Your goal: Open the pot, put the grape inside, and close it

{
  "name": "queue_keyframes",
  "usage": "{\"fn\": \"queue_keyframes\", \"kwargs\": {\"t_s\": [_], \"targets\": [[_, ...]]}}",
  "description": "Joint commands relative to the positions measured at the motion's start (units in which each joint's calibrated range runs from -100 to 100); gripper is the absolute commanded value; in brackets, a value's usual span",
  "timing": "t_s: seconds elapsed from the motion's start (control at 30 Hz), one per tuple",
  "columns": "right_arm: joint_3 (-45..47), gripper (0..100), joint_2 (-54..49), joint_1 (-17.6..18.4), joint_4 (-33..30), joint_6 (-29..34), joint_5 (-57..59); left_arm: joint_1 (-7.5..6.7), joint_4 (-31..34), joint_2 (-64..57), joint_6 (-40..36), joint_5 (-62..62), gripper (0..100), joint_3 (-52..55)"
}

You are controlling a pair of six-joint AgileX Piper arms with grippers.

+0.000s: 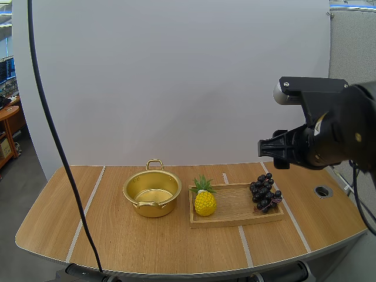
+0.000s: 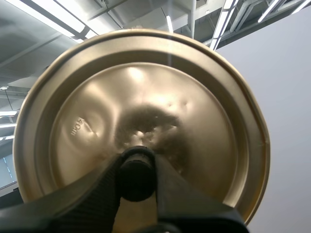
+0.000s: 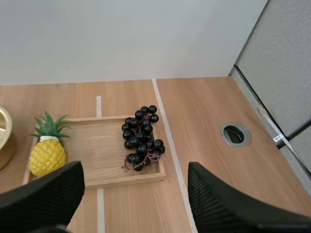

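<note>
I am pinching the black knob of the gold lid in my left end effector, holding it up off the pot, which is sitting open on the tabletop. My right end effector is hovering spread above the grapes, which are lying at the wooden tray's right end. Coming down off-centre, I am risking snagging the tray's lip or grabbing only a few berries, so the bunch could slip. The lid, held by its knob alone, may swivel.
</note>
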Motion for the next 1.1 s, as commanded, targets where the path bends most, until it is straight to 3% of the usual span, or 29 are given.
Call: {"fn": "queue_keyframes", "kwargs": {"t_s": [0.0,0.23,0.47,0.8,1.07], "targets": [[-0.3,100,6.6,0.1,-2.6,1.2,0.0,-0.11,0.4,-0.3,-0.5,-2.0,0,-0.2],[-0.3,100,17.0,0.1,-0.9,1.8,0.0,-0.11,0.4,-0.3,-0.5,-2.0,0,-0.2],[-0.3,100,18.9,0.1,-0.5,2.3,0.0,-0.11,0.4,-0.3,-0.5,-2.0,0,-0.2],[-0.3,100,27.2,0.0,-5.6,5.8,0.0,-0.11,0.4,-0.3,-0.5,-2.0,0,-0.2],[-0.3,100,30.7,-2.6,-6.7,6.7,0.0,-0.11,0.4,-0.3,-0.5,-2.0,0,-0.2]]}}
